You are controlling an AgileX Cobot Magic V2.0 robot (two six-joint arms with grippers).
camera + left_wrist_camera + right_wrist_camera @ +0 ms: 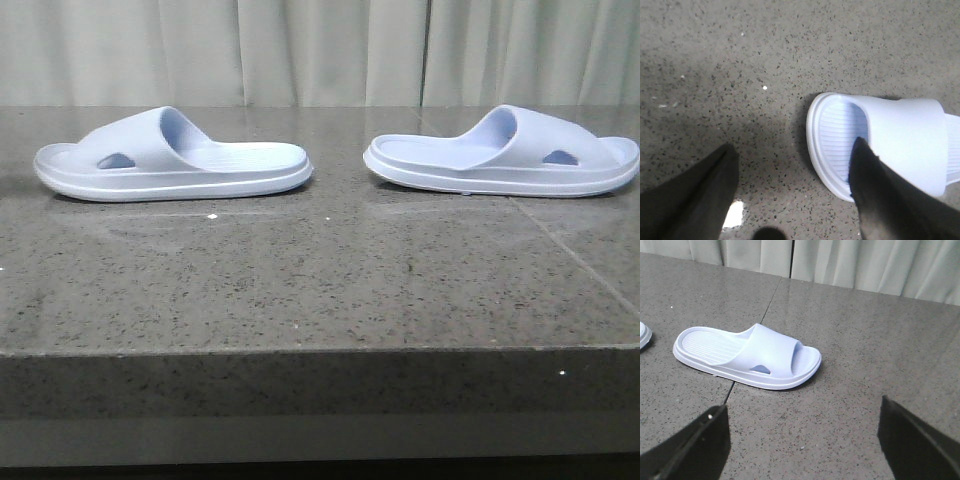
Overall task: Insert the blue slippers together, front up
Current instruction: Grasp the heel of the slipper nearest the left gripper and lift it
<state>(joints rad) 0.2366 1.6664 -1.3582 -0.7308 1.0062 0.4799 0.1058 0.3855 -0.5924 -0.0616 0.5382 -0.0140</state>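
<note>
Lying flat, ribbed blue slippers [172, 158], speckled stone table [320, 270]

Counter [320, 290]: dark grey speckled stone, polished, with faint pale reflections towards its far edge.
Front edge [320, 385]: a thick slab face, the same speckled stone, running the full width of the front view.
Seam [575, 255]: a thin straight joint line crossing the counter's right side, from the far edge down towards the front right corner.
White flecks [212, 215]: a few tiny bright specks scattered on the surface, left of centre.
Curtain [320, 50]: pale, off-white, hanging in vertical folds behind the counter's far edge.
</note>
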